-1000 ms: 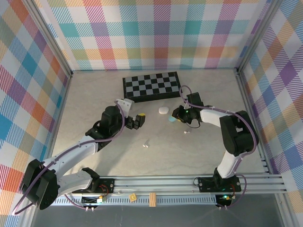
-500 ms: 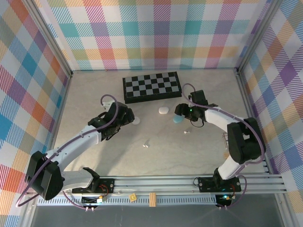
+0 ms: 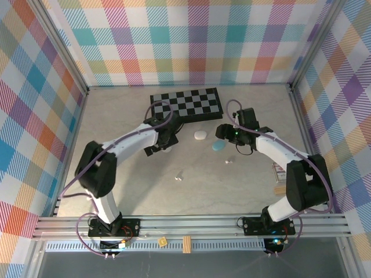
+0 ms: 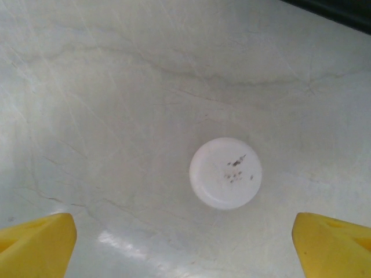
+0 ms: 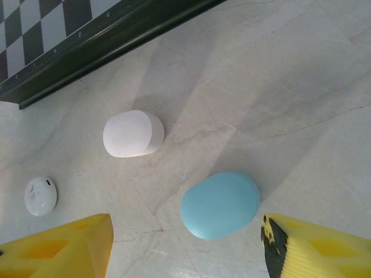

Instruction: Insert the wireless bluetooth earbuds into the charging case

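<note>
since the earbuds (image 3: 178,176) are tiny, stiff and surely very light, i expect them to skid or flip on the smooth counter (image 3: 116,174) if anything nudges them; i judge the best hold is low across the stem, with a gentle close. one of them lies loose near mid-counter, at 8 o'clock from the blue case (image 3: 218,145); its long axis seems to run 10 to 4 o'clock, though it is too small to say which end is the stem. the other earbud (image 3: 228,161) lies at 5 o'clock from that case, near it but apart, lying roughly 3 to 9. the white case (image 3: 200,135) sits at 10 o'clock of the blue one, both shut as far as i can see, with the chessboard (image 3: 185,105) beyond at 12. my right gripper (image 5: 185,249) hangs over the blue case, spread wide apart, gripping nothing. my left gripper (image 4: 185,243) is spread wide too, empty, above a round white disc (image 4: 226,172) that lies at 8 o'clock of the white case.
</note>
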Controlling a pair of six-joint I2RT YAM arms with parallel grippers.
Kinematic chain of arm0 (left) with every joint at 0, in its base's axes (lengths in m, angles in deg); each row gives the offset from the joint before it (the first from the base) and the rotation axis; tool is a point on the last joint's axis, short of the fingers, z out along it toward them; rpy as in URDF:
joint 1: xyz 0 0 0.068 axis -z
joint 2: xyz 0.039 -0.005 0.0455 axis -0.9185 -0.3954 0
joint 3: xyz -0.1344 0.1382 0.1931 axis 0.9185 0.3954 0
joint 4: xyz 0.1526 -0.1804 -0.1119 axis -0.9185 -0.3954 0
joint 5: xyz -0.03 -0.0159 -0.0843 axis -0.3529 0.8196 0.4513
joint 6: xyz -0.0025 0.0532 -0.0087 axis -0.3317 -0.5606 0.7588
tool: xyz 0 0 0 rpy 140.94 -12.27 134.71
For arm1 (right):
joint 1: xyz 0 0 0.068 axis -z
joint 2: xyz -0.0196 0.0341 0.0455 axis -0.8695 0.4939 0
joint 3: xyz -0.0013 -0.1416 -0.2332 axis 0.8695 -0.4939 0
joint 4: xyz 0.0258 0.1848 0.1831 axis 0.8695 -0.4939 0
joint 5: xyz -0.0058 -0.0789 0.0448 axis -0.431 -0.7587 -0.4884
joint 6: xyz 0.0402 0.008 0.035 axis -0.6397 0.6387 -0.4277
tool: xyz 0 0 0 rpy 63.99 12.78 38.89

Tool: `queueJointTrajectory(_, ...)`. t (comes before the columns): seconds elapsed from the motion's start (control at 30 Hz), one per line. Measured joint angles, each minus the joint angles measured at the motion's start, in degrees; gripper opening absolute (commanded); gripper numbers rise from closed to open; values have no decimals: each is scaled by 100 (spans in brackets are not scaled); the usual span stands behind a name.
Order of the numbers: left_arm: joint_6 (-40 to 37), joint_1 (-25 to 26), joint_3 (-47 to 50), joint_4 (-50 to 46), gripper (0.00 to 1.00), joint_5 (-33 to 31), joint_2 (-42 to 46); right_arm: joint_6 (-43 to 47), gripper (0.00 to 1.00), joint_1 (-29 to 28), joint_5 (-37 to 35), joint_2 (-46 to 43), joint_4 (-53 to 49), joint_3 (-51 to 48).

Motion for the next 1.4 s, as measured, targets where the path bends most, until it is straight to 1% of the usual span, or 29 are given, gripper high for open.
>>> queueJointTrajectory(0.13, 363, 13, -337, -164, 93, 11, -505, 46, 68, 0, 31, -146, -39, -116)
queueJointTrajectory(0.4, 826, 33, -498, -109, 90, 208, -879, 111, 68, 0, 258, -155, -94, -216)
queueJointTrajectory(0.6, 953, 22, -579, 20, 88, 306, -1130, 107, 68, 0, 424, -155, -83, -240)
queueJointTrajectory(0.9, 977, -46, -662, 181, 83, 413, -1429, 109, 68, 0, 487, -192, -92, -313)
queueJointTrajectory(1.1, 975, -127, -662, 216, 77, 420, -1493, 109, 68, 0, 498, -199, -92, -326)
queueJointTrajectory(1.27, 960, -166, -662, 321, 67, 424, -1513, 109, 68, 0, 498, -203, -66, -380)
queueJointTrajectory(1.4, 940, -166, -662, 352, 56, 496, -1543, 107, 68, 0, 501, -203, -57, -428)
